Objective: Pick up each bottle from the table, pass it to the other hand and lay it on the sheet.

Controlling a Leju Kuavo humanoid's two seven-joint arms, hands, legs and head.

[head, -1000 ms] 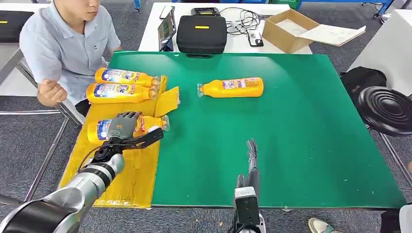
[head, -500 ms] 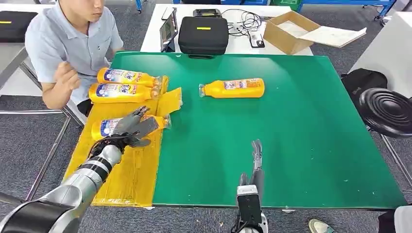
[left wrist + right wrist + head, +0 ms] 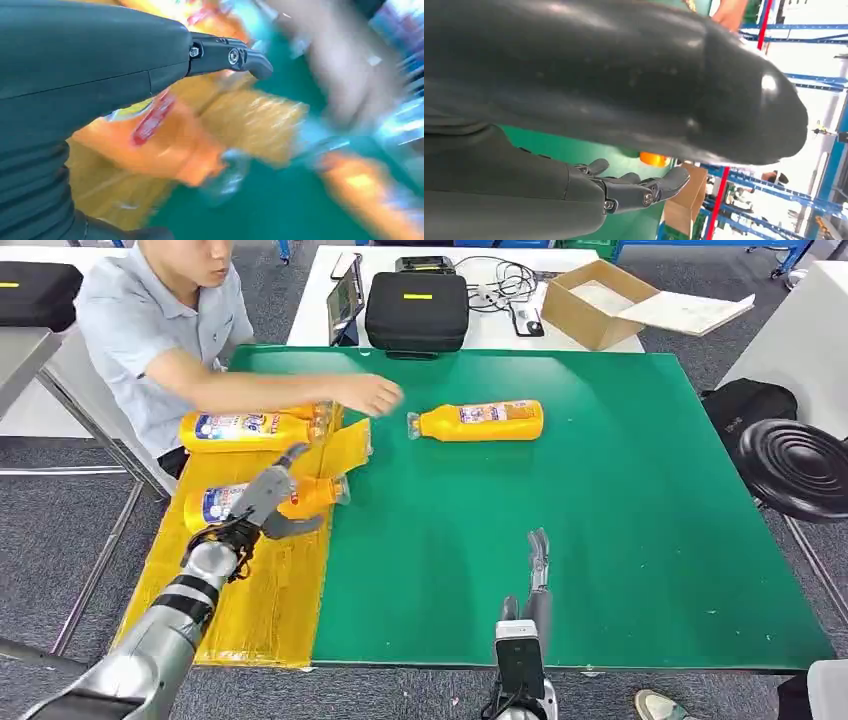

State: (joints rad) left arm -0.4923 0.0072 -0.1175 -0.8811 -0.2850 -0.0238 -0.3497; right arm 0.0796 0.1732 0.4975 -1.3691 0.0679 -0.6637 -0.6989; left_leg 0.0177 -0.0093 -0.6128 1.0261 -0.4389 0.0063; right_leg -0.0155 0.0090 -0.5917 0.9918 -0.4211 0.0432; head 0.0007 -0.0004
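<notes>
Fingers of the left hand (image 3: 262,502) spread wide, holding nothing. Just beyond it, an orange bottle (image 3: 222,502) lies flat on the yellow sheet (image 3: 265,605).

Lab — green test table (image 3: 600,540), blue racking (image 3: 774,180)

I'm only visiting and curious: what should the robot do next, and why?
Probably wait. The person's hand reaches across the sheet toward the bottle on the green table. The left hand is open over a laid bottle; the right hand is empty.
</notes>
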